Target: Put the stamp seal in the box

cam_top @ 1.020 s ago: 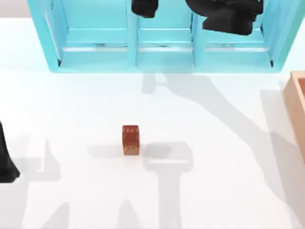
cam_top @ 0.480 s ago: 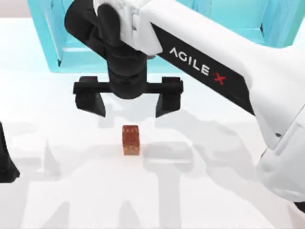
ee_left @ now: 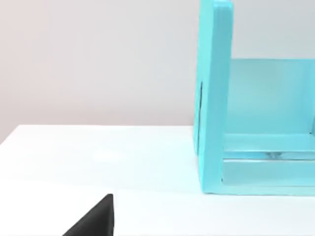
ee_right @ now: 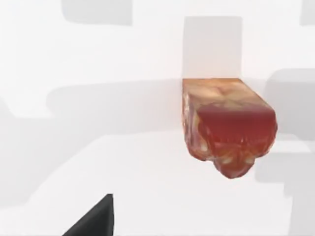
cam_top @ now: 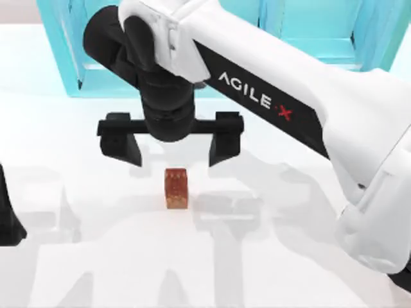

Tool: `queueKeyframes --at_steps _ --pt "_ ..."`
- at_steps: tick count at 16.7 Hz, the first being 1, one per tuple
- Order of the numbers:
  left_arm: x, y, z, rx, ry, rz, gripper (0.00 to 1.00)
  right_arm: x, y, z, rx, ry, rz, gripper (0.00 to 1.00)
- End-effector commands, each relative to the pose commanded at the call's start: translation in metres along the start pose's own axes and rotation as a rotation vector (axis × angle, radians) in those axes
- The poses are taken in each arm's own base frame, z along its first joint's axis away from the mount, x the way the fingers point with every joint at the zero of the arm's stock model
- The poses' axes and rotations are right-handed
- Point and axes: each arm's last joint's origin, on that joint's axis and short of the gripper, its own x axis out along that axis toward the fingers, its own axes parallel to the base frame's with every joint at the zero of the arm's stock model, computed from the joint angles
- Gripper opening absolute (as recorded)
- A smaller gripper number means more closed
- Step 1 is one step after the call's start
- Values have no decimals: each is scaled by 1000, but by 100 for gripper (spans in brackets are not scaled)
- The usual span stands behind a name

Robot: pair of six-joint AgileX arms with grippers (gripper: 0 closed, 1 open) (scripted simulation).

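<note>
The right gripper [cam_top: 171, 142] hangs above the stamp seal [cam_top: 175, 188], jaws spread wide, gripping nothing.

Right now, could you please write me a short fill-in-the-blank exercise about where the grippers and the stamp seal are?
1. The right gripper hangs over the stamp seal with its fingers ____.
2. The stamp seal stands upright on the white ____, touching neither finger.
3. Behind the right gripper stands a shelf coloured ____.
4. The left gripper sits parked at the table's ____ edge.

Missing words: open; table; cyan; left
</note>
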Motion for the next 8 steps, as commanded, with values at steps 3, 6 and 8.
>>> queueKeyframes --at_steps 3,6,8 --pt "0 0 0 0 0 0 100 15 2 1 -4 -3 5 100" --pt "0 0 0 0 0 0 100 50 4 2 -3 -1 3 100" --pt "0 0 0 0 0 0 100 75 3 1 -3 -1 3 100"
